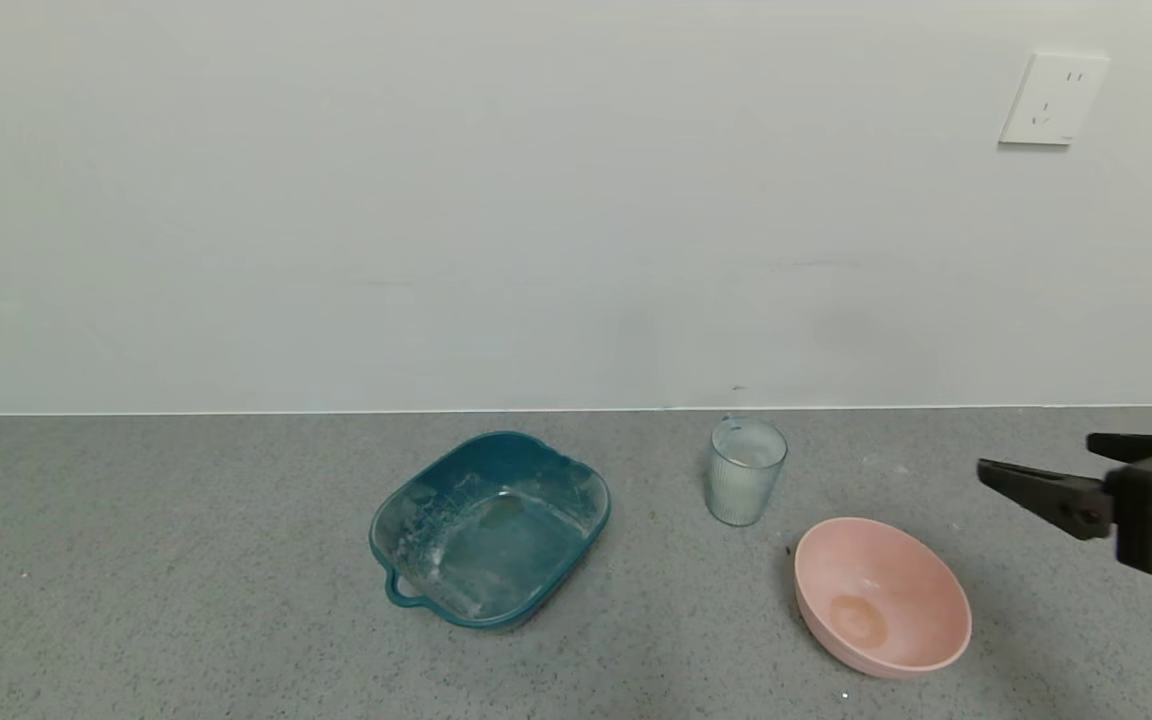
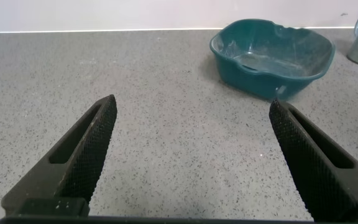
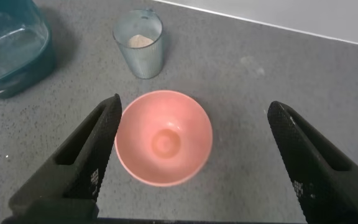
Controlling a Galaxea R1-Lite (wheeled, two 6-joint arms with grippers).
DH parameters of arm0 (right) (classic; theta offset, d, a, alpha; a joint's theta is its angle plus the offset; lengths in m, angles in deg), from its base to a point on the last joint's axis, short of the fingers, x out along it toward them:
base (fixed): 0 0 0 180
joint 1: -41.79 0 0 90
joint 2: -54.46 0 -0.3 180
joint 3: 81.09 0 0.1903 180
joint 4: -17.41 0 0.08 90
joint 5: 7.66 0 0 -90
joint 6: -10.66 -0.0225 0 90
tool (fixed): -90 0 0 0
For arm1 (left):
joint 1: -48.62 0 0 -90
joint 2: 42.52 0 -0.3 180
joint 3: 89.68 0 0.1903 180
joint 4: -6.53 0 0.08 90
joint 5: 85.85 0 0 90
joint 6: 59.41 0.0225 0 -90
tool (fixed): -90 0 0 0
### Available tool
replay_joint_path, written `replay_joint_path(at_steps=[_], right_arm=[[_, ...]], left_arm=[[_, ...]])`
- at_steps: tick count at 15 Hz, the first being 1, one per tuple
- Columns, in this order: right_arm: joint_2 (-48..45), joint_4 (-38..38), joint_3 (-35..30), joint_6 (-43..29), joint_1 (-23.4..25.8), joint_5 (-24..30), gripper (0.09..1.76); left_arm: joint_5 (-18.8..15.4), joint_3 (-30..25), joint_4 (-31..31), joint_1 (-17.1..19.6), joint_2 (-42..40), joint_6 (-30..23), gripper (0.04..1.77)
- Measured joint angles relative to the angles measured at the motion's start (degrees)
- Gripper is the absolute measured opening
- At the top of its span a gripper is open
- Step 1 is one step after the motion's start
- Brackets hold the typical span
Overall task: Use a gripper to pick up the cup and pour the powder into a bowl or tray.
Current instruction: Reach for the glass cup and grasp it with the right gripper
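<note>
The ribbed clear cup (image 1: 746, 470) stands upright on the grey counter near the wall, with pale powder (image 3: 141, 41) inside; it also shows in the right wrist view (image 3: 140, 45). The teal tray (image 1: 489, 527) with white smears and a loop handle sits to its left, and shows in the left wrist view (image 2: 271, 56). My right gripper (image 1: 1036, 462) is open and empty at the right edge, to the right of the cup, above the counter. In its wrist view my right gripper (image 3: 191, 109) points over the pink bowl. My left gripper (image 2: 191, 106) is open over bare counter, out of the head view.
A round pink bowl (image 1: 880, 595) sits in front of and right of the cup, between it and my right gripper. The white wall with a socket (image 1: 1053, 98) runs along the back of the counter (image 1: 186, 600).
</note>
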Motion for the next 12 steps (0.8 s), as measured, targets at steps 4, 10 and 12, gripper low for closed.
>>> replay_joint_path(at_steps=[4, 10, 12], right_arm=[[14.4, -4.72, 4.58, -0.07, -4.19, -0.96, 1.71], [30.27, -5.62, 12.65, -4.18, -11.17, -7.83, 1.71], [33.91, -7.8, 14.07, -5.58, -13.48, -10.52, 1.71]], left_arm=[[0.0, 0.0, 0.0, 0.0, 0.0, 0.0, 1.76], [-0.02, 0.0, 0.0, 0.0, 0.0, 0.0, 1.76], [0.0, 0.0, 0.0, 0.0, 0.0, 0.0, 1.76]])
